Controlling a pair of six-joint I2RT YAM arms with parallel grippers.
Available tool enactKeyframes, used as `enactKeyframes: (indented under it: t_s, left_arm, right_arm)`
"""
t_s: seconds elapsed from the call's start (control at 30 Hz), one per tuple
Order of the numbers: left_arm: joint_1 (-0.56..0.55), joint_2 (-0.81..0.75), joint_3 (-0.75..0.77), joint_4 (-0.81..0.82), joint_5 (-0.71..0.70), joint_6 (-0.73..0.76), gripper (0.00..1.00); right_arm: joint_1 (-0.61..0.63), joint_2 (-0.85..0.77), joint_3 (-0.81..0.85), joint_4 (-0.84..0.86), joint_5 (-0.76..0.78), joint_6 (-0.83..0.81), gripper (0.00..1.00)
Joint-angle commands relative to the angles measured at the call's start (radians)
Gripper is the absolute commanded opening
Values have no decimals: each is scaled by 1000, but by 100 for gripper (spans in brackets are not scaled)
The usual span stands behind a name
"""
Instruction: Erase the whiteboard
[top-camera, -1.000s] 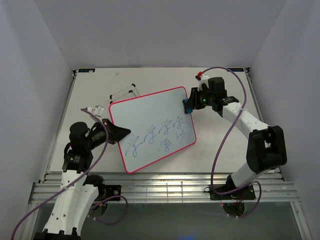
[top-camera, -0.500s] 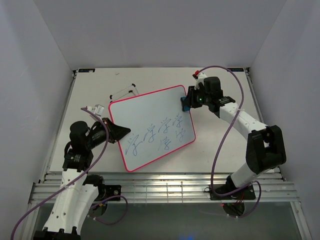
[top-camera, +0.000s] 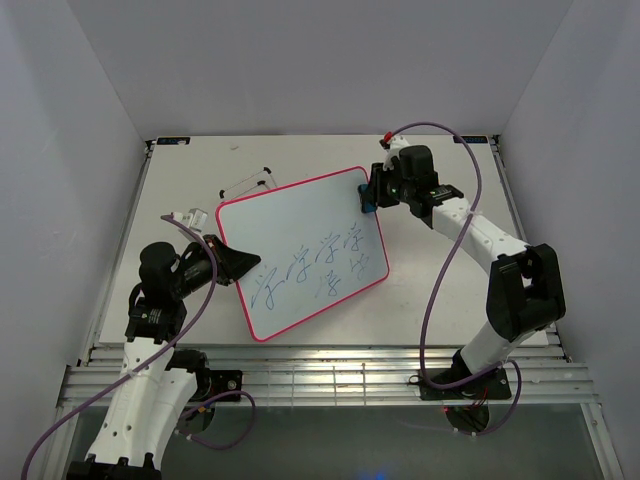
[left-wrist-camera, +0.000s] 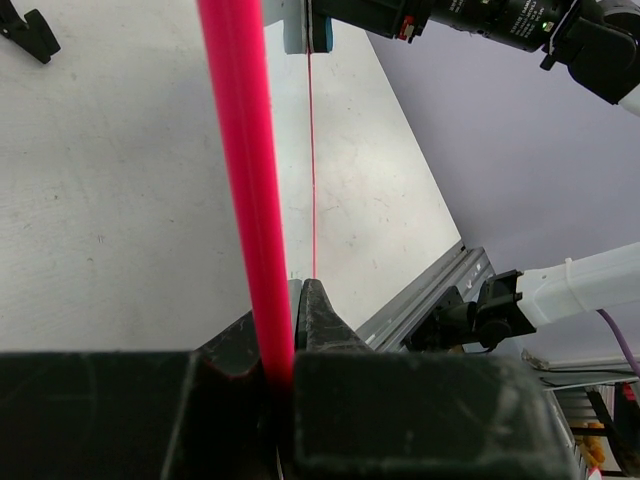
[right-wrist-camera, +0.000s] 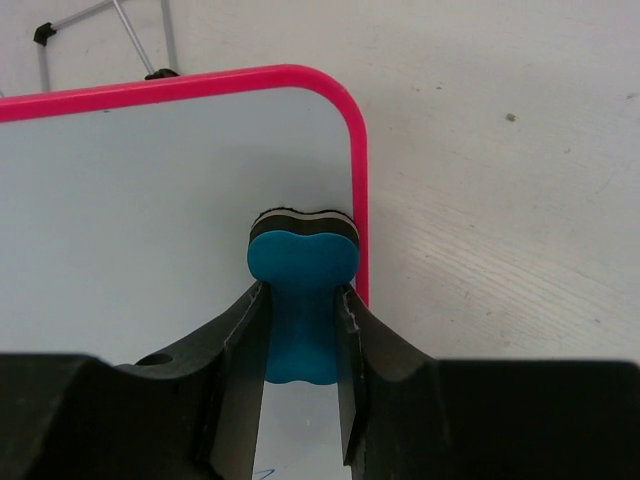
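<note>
Whiteboard (top-camera: 300, 255) sits centre-left on the bench (top-camera: 440, 280), skewed so its long side runs from near-left to far-right. It has a pink frame. There's blue scribble across the near half, and the far half is bare white.

Left arm (top-camera: 160, 290): left jaws are closed down narrow on the board's left edge, about halfway along it. In the wrist view the pink frame runs edge-on straight into the pinch, one jaw on each face. Can't tell from here whether the board is flat on the bench or lifted a bit on that side.

Right arm (top-camera: 470, 225) reaches over to the board's far-right corner. Right jaws are clamped on the waist of a blue bone-shaped eraser (right-wrist-camera: 301, 275), which has a black and white layer at its far end. The eraser is over the white face just inside the frame, right below the rounded corner and well clear of the writing. It looks down at the surface, but I can't confirm actual contact.

Thin wire stand (top-camera: 250, 185) with black feet is on the bench just behind the board's far-left corner; part of it is hidden by the board.

Purple cables (top-camera: 440, 290) loop off both arms. The right one hangs over the bare bench to the right of the board.
</note>
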Motion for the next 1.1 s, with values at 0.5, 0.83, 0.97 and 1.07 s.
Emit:
enactKeyframes:
  t_s: [0.5, 0.83, 0.97, 1.07]
  left_arm:
    - [-24, -18, 12, 7, 102, 137, 0]
    - [-24, -16, 10, 7, 91, 132, 0]
    - [-24, -6, 12, 5, 93, 131, 0]
    - [-24, -6, 12, 5, 86, 129, 0]
  right_arm:
    - [72, -66, -147, 95, -104, -9, 8]
    - [623, -258, -353, 438, 277, 65, 8]
    - [766, -242, -349, 512, 369, 108, 8]
    - [780, -207, -328, 457, 418, 128, 8]
